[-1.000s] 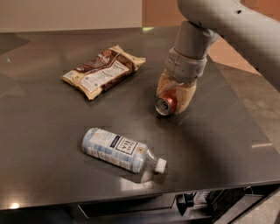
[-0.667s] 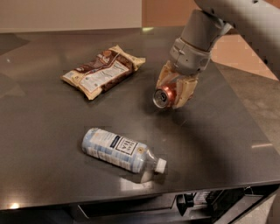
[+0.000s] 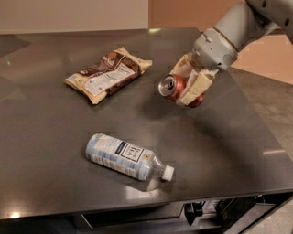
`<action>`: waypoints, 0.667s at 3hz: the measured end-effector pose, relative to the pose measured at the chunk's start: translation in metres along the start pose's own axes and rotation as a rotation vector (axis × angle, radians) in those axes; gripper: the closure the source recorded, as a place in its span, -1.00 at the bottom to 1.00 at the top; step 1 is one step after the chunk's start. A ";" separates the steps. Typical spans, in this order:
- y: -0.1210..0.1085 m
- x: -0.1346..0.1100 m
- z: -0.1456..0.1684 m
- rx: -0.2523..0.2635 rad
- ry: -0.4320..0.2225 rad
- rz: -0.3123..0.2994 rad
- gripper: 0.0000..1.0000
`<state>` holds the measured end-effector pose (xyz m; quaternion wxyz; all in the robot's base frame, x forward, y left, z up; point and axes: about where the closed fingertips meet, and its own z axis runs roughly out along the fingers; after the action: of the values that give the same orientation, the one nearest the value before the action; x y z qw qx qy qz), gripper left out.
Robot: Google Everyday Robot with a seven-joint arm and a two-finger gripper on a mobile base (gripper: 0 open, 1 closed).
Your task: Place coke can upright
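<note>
**Can in the grip, on its side, waiting to be turned upright**

The tool [image 3: 184, 87], at the end of the pale grey arm [image 3: 229, 32], has its two cream fingers [image 3: 198, 86] closed around the small red-brown metal coke can [image 3: 172, 86]. The coke can sits between the fingers, tilted close to horizontal, with its silver top and pull tab facing left. It appears to be held well clear of the counter [image 3: 55, 137], with a shadow beneath it.

By my judgement the grasp is done and the righting step is in hand. The next move calls for a wrist turn that brings the silver top uppermost, then a gentle descent until the base sits flat, and only then a release.

Down and to the left of the tool lies a clear plastic water bottle with a blue-white label [image 3: 126, 157], well apart. Left of the tool lies a brown and cream foil snack bag [image 3: 107, 74], near but not touching. The counter is dark grey and glossy. Behind it stand a pale wall [image 3: 73, 13] and a tan one [image 3: 183, 11].
</note>
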<state>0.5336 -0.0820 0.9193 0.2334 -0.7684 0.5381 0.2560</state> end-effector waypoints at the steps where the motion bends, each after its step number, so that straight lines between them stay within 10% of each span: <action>1: 0.010 -0.009 -0.005 0.026 -0.174 0.112 1.00; 2: 0.018 -0.013 -0.007 0.047 -0.324 0.188 1.00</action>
<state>0.5140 -0.0827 0.9314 0.3099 -0.6578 0.5687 0.3846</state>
